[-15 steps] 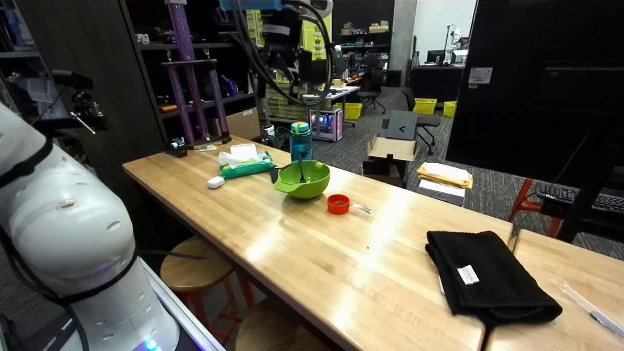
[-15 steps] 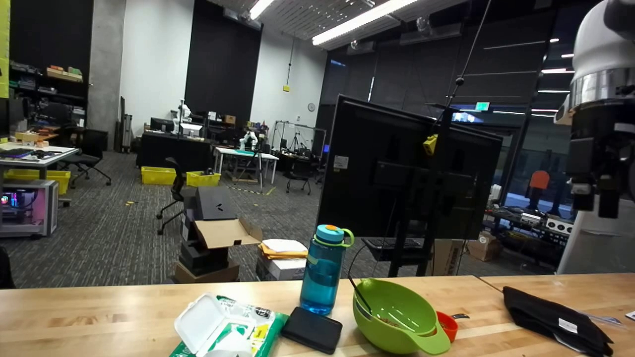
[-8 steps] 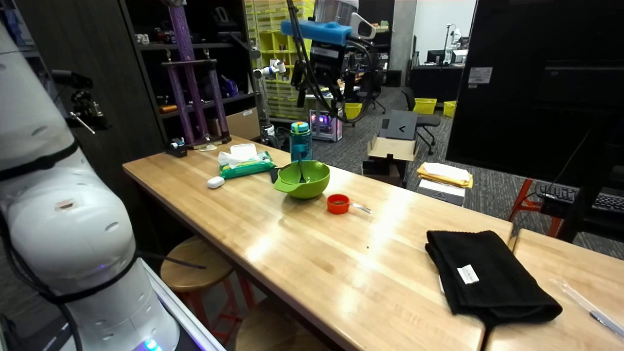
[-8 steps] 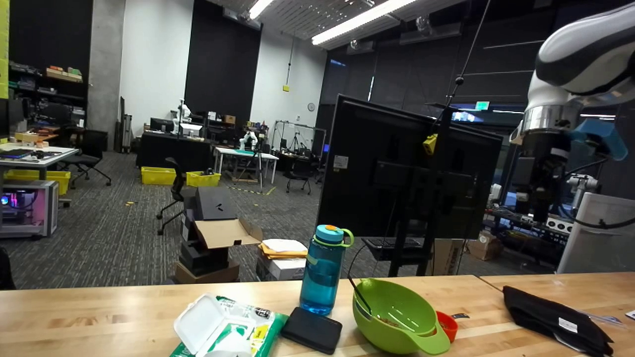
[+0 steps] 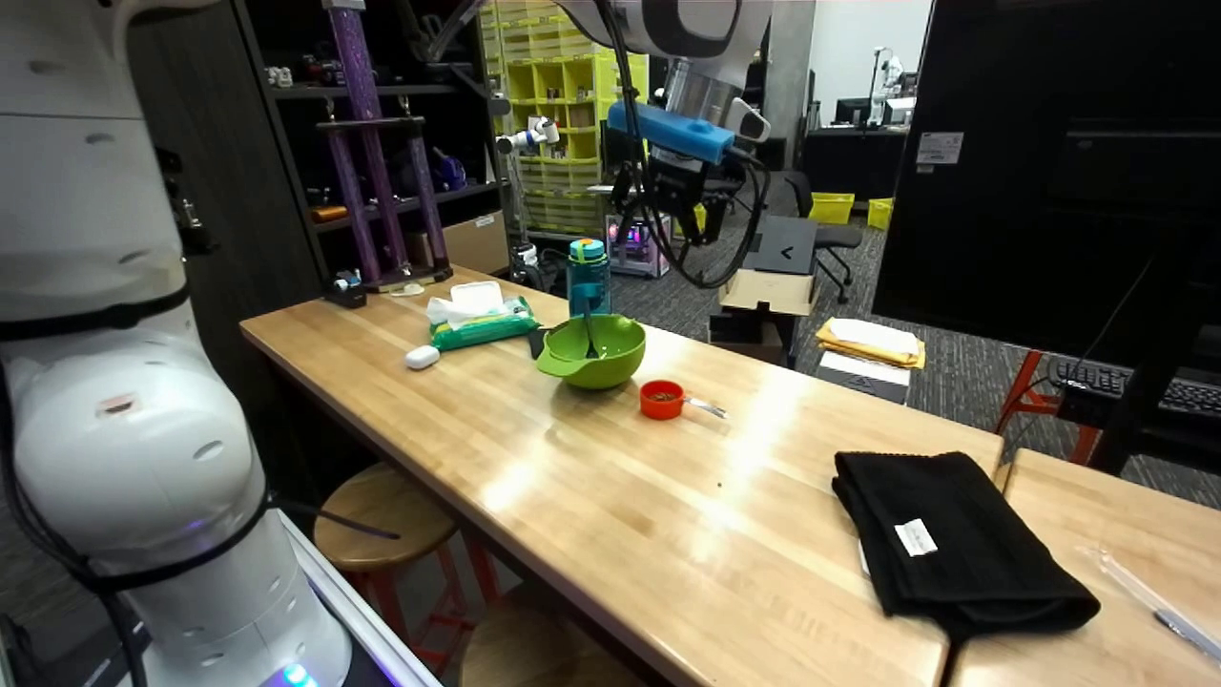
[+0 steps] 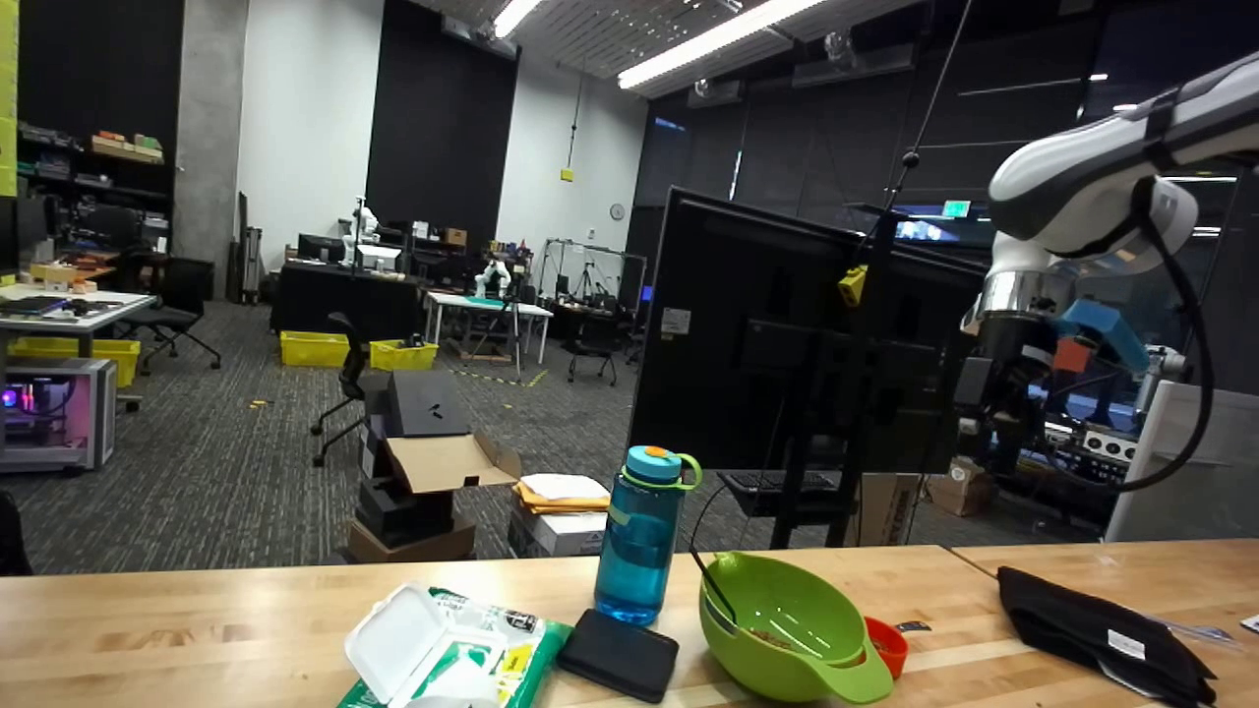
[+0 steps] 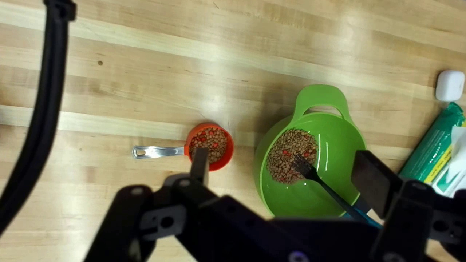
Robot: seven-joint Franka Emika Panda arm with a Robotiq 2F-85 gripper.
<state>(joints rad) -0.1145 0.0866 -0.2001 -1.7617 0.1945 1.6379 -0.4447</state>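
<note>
Arm lower and further over the bench than a second ago; bowl and cup stay put. Upshot: fingers nearer both, touching neither. In the wrist view the fingers stand wide apart, holding nothing. Bowl is on the bench below them, fork leaning over its rim, tines in brown grains. Cup sits just beside the bowl, not touching, more grains inside, metal handle pointing away from it. Pose: arm reaches in high, its end hanging down in both exterior views, well above the bench.
</note>
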